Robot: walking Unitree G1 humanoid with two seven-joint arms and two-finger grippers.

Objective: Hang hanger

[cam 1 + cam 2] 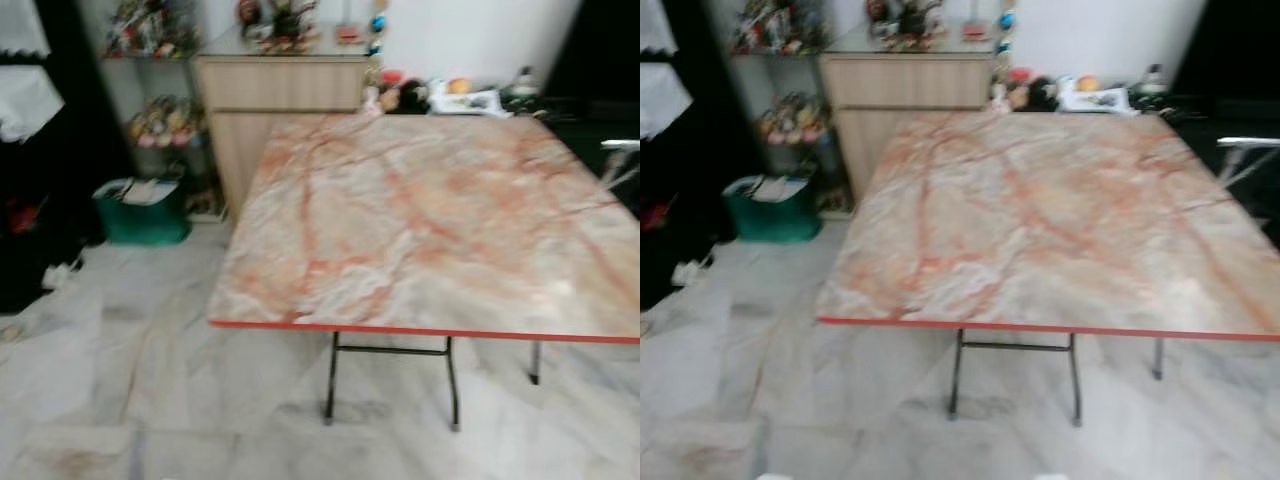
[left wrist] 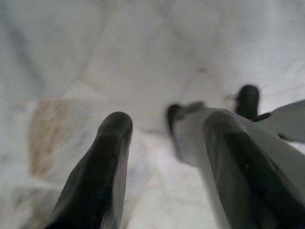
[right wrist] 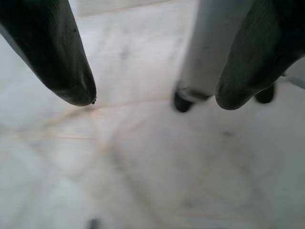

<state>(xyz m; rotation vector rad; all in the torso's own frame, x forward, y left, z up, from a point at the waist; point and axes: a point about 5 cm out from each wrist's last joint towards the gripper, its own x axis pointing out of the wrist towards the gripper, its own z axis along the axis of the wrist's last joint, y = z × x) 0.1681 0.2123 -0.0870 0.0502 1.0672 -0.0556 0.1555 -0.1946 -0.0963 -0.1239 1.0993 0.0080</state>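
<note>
I stand before a folding bench [image 1: 430, 220] with a marbled pink top and a red edge, and I cannot find the hanger anywhere on it or on the tiled floor [image 1: 120, 380] around it. My left pincer [image 2: 162, 138] hangs low over the floor, its two black fingers spread with nothing between them. My right pincer [image 3: 155, 98] also points down at the tiles, spread and empty. Beyond the bench are a wooden cabinet [image 1: 275, 95] and a green bin [image 1: 140, 212], and a pale rack-like frame [image 1: 620, 160] pokes in at the right edge, too blurred to identify. I judge the task barely begun: the hanger must still be located, picked up and hung.
</note>
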